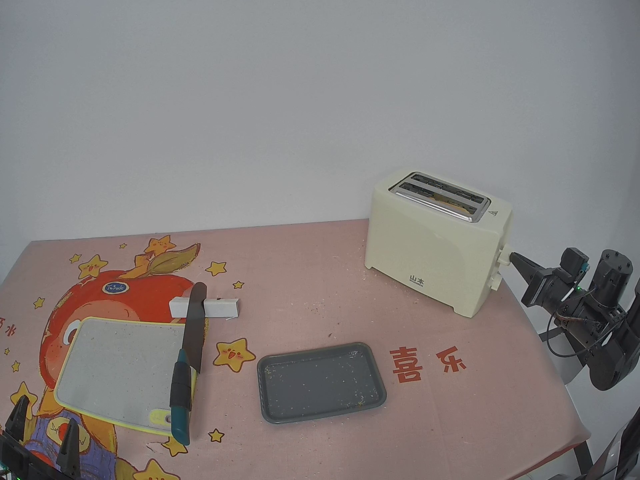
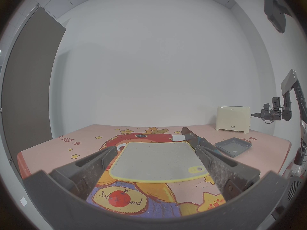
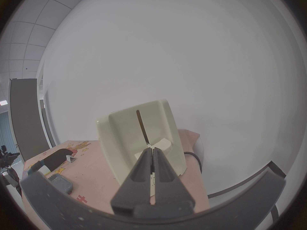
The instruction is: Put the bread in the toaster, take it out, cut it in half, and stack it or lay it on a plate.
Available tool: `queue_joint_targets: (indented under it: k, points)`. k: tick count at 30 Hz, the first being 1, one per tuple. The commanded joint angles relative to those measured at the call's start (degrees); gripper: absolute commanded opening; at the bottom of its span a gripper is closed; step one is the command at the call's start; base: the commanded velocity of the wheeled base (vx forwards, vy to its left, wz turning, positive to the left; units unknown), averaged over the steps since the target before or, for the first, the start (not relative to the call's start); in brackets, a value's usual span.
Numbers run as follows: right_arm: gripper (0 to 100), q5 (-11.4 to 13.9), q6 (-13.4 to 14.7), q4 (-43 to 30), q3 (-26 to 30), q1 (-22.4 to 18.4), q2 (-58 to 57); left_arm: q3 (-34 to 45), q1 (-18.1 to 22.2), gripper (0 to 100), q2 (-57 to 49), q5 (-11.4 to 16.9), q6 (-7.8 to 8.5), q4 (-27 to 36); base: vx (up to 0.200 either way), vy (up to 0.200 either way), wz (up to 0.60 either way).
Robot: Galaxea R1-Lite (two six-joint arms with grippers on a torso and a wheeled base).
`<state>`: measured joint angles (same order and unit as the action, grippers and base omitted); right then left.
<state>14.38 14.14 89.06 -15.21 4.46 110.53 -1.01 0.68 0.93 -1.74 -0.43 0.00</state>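
My right pincer is closed, its tip at the lever on the toaster. Bread sits down in a slot. My left pincer hangs open by the board. The plate lies mid-bench.

A bare test room: blank white walls, tiled ceiling, one cartoon-printed surface.

Toaster at far R corner of table; my R gripper at its R end, by lever. Plate mid-table nr front edge. Cutting board by L edge. Knife along board's R side, blade on block behind board. My L gripper over front L corner.
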Motion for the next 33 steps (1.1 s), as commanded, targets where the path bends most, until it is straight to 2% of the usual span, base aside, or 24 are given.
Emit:
queue_joint_targets:
  k: [1, 33]
  points:
    - [0, 0.0, 0.0, 0.1, 0.0, 0.0, 0.2, 1.0, 0.0, 100, -0.4, 0.0, -0.01, 0.0, 0.0, 0.0, 0.0]
    - [0, 0.0, -0.1, 0.1, 0.5, 0.0, 2.0, 1.0, 0.0, 100, -0.4, 0.0, -0.01, -0.1, 0.0, 0.0, 0.0]
